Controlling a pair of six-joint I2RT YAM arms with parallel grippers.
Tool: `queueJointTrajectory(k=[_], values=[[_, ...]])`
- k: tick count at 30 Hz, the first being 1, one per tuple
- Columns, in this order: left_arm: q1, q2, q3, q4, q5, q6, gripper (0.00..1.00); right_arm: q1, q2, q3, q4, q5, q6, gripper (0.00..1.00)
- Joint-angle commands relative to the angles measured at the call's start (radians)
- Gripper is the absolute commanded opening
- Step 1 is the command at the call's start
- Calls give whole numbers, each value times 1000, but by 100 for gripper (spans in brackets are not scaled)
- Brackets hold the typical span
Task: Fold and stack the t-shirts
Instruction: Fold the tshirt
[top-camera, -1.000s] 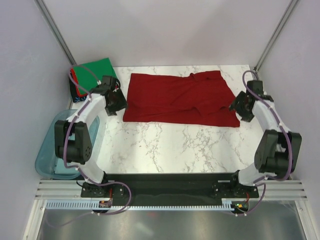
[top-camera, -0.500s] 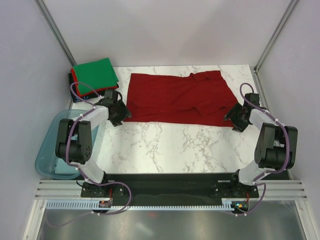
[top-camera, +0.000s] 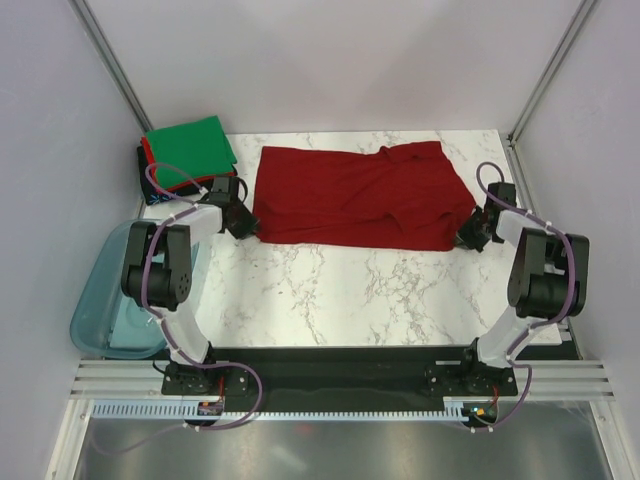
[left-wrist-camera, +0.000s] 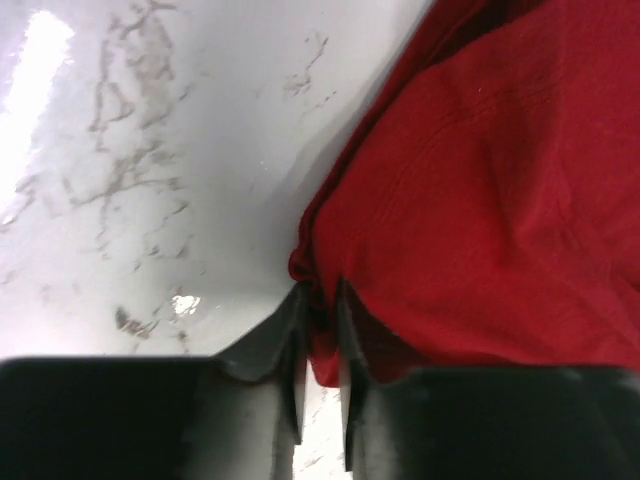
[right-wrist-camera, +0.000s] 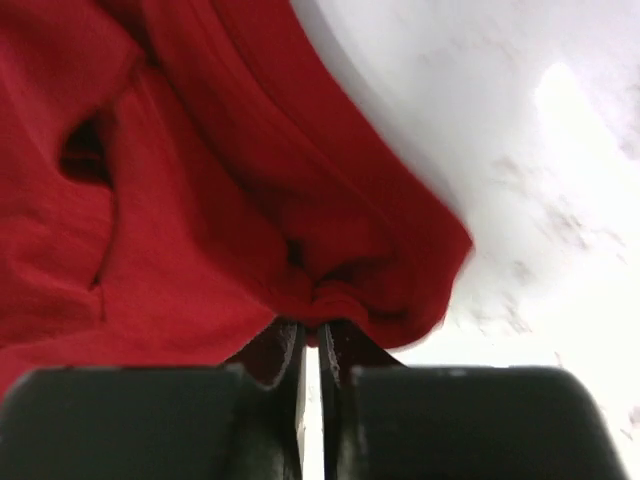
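Top view — the dark red t-shirt (top-camera: 360, 198) lies spread flat across the upper middle of the desk (top-camera: 340, 290). Its long side runs left to right, with wrinkles toward its right half. The left arm (top-camera: 195, 222) reaches to the shirt's lower left corner and the right arm (top-camera: 505, 225) to its lower right corner. Both sets of jaws sit low, at desk level. In the upper left of the frame a folded green shirt (top-camera: 188, 143) lies on top of others, with red and black edges showing beneath it. A teal tub (top-camera: 105, 300) sits at the left edge, beside the desk and partly behind the left arm.

Left wrist view — the left jaws are at bottom centre, pressed nearly together with a thin fold of red hem between them. Red cloth fills the right half of the frame and bare marble the upper left.

Right wrist view — the right jaws are at bottom centre, almost closed, pinching the bunched red corner at their tips. The cloth puckers there. Marble shows in the upper right.

Judgement: this looks like the grasp for a first fold, with both near corners taken. The next move calls for lifting both corners together and carrying them evenly toward the shirt's far edge so the crease runs straight. Both grips are thin, right at the hem, so a slip on either side would skew the fold.
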Motion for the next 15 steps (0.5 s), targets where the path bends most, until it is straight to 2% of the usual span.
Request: queueJointTrajectory(k=[1,4,5,7,8,10,13,15], values=[[-1,58,119,-19,53,-29,15,-3,120,112,5,-42,-22,0],[-4,67,246,-109,54,-15,7,-3,183,262,-97,-47,-29,0],[-3,70,362,-149,56,-6,5,-3,189,389,-172,-59,-30,0],[-3,68,483,-286,41,35,3,-3,157,524,-246,-43,-36,0],[-1,38,562,-320,7,43,2,-3,133,646,-330,-6,-30,0],[6,-37,595,-378,-10,63,2,-20,56,750,-413,16,-15,0],[22,-120,552,-398,-32,72,2,-52,-54,737,-449,-5,-27,0],[22,-195,444,-397,-30,66,2,-57,-144,605,-450,2,-58,0]])
